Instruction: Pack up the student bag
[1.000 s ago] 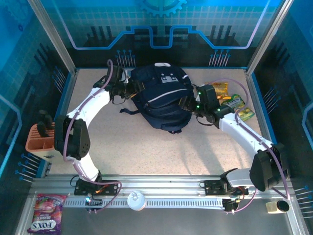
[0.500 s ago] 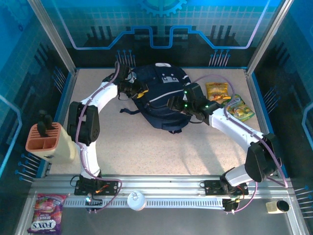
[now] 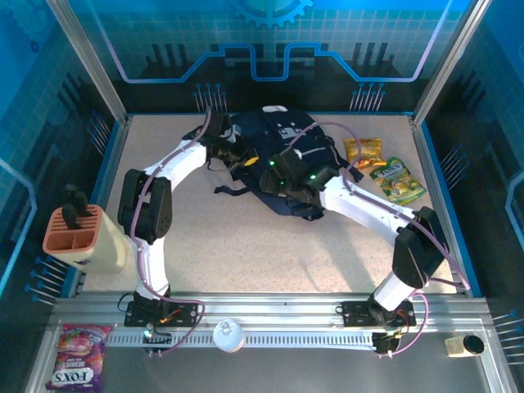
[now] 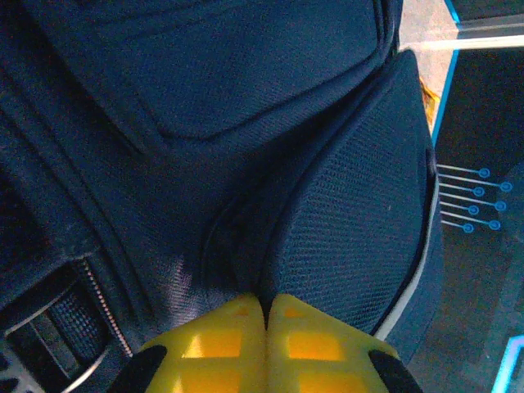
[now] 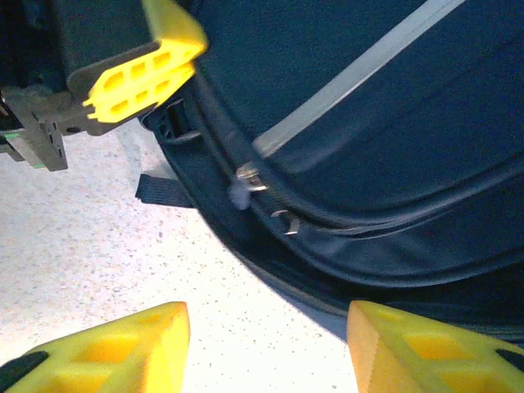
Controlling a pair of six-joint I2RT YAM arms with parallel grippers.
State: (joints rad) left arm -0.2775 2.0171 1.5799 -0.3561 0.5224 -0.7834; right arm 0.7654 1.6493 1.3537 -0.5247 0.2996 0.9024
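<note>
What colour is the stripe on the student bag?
Grey-white stripe, on the dark navy student bag; best in the right wrist view.

The speckled beige tabletop (image 3: 246,262) carries the student bag (image 3: 282,131) at its far middle, lying flat with one black strap (image 3: 233,188) trailing onto the bare surface on the left. Just to the right of the bag lie two snack packets (both flat, just beside each other): an orange-yellow packet (image 3: 363,151) and a green-yellow packet (image 3: 397,180).
</note>
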